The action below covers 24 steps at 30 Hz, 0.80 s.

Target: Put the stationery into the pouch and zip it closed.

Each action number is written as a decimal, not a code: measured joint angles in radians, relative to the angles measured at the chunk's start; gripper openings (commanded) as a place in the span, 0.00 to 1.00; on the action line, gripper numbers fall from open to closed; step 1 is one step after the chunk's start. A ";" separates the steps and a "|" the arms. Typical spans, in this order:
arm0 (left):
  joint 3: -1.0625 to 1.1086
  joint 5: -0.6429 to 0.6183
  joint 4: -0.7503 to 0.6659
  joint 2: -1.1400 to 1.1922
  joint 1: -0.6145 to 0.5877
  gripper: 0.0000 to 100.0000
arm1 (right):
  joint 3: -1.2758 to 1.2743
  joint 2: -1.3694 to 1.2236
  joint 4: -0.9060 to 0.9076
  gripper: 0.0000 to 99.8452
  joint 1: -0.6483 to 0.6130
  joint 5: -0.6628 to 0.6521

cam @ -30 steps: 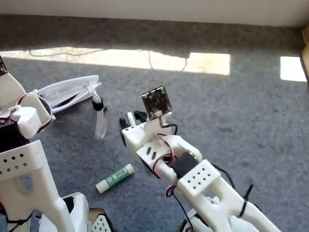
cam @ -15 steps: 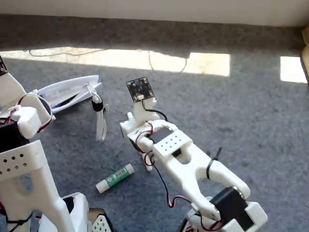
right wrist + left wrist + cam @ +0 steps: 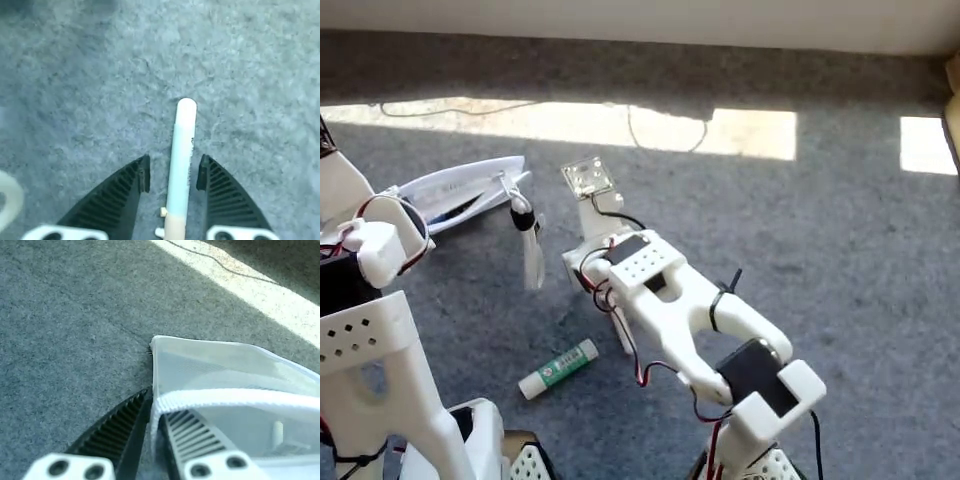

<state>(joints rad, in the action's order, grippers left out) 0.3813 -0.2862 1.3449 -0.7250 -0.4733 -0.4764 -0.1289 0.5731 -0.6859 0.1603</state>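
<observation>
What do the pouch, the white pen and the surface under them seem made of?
Pouch: white, semi-translucent fabric, probably synthetic mesh; contents show faintly through, woven tape lines its edge. Pen: smooth white plastic, by its even sheen. Surface: grey short-pile carpet or felt, matte and fuzzy.

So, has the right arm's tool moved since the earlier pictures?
Yes. Against the unmoved green-labelled glue stick, the right tool has tipped downward, its wrist swinging toward the white mesh pouch; it now straddles a white pen, open.
</observation>
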 measured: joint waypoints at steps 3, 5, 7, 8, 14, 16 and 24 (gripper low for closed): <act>0.000 0.000 0.000 0.000 0.000 0.01 | 0.018 -0.038 0.002 0.16 0.000 -0.006; 0.000 0.000 0.000 0.000 0.000 0.01 | 0.034 -0.057 0.006 0.16 0.000 -0.006; 0.000 0.000 0.000 0.000 0.000 0.01 | 0.051 -0.071 0.023 0.16 0.000 -0.006; 0.000 0.003 0.000 0.000 0.000 0.01 | 0.061 -0.078 0.032 0.16 0.000 -0.006; 0.000 0.021 0.000 0.000 0.000 0.01 | 0.144 -0.141 0.094 0.04 0.029 -0.006; 0.000 0.021 0.000 0.000 0.000 0.01 | 0.167 -0.163 0.106 0.01 0.051 -0.006; 0.000 0.021 0.000 0.000 0.000 0.01 | 0.183 -0.183 0.107 0.01 0.081 -0.078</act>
<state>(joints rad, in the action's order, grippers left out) 0.3813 -0.2647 1.3449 -0.7250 -0.4733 -0.2938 -0.3115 0.6805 -0.6045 0.0821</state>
